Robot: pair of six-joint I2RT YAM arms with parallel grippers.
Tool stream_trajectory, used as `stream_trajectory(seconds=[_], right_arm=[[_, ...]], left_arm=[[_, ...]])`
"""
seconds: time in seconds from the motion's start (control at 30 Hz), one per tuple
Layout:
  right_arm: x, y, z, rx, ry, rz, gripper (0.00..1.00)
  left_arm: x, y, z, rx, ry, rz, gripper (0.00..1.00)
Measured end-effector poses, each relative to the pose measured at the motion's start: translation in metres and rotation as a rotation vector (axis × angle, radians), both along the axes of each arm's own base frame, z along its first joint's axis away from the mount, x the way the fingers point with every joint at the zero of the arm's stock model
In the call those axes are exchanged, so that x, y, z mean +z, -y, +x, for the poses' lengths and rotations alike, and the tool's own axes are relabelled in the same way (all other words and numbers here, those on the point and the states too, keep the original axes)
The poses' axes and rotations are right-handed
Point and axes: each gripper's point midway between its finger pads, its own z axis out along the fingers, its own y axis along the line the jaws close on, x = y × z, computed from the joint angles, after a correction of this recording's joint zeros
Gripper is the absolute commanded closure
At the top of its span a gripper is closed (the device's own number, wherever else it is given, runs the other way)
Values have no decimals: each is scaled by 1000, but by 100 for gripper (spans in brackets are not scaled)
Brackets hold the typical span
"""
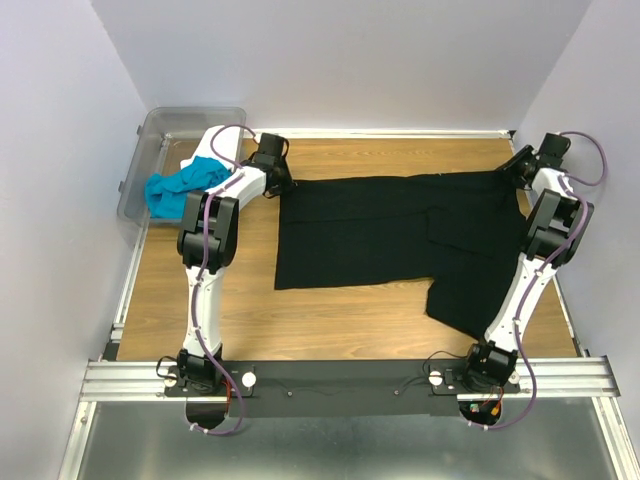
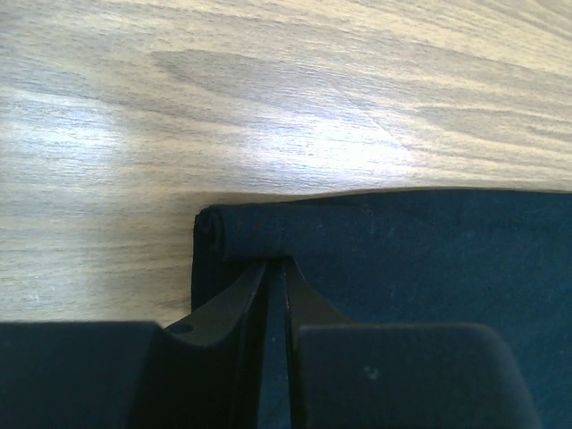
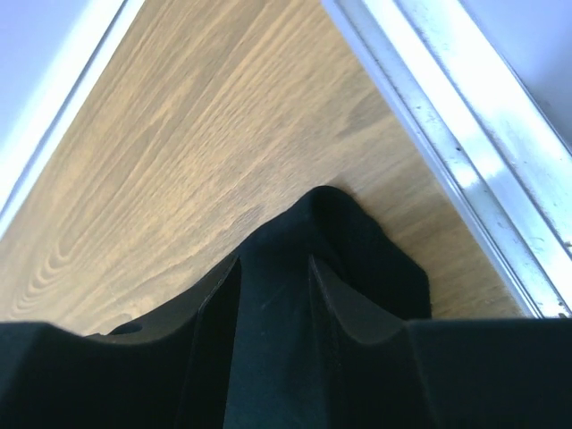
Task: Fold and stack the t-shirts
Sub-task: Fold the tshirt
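— How is the black t-shirt (image 1: 400, 235) lying?
— It is lying spread flat on the worktop (image 1: 200, 300), stretching from the middle to the right side, with one part reaching toward the near edge on the right. Its far left corner is curling into a small roll along the hem, and its far right corner is bunching up into a hump.
— And the others?
— The turquoise t-shirt (image 1: 180, 188) is lying crumpled inside the clear bin (image 1: 150, 130) at the far left. A bit of the white t-shirt (image 1: 192, 162) seems to be showing just behind it.

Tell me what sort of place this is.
Probably a robotics lab cell, not a home: plain white walls box in a wood table, two arms are bolted to an aluminium rail, and a clear bin holds shirts.
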Motion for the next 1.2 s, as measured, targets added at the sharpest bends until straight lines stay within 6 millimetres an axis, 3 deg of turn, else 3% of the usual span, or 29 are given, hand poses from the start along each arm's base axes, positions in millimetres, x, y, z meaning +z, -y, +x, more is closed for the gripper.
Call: stream_trajectory(seconds=[0.6,0.87,0.9,1.07,1.2], right_arm=[[-2,-3,-13,-33,3,33,55],[-2,-13,-26,-35,-21,41,55],[-2,-14,-27,-35,-24,40,55],[-1,-18,-27,-13,-30,22,55],[1,-19,-27,15,-34,-4,55]], left_arm=[[-2,-9,-11,46,-30,-57,82],[-1,-30,-11,71,-48,-28,81],[-1,-34,-10,73,-46,-21,79],[6,-49,-2,69,-23,27,50],[7,-57,0,64,-11,63,41]])
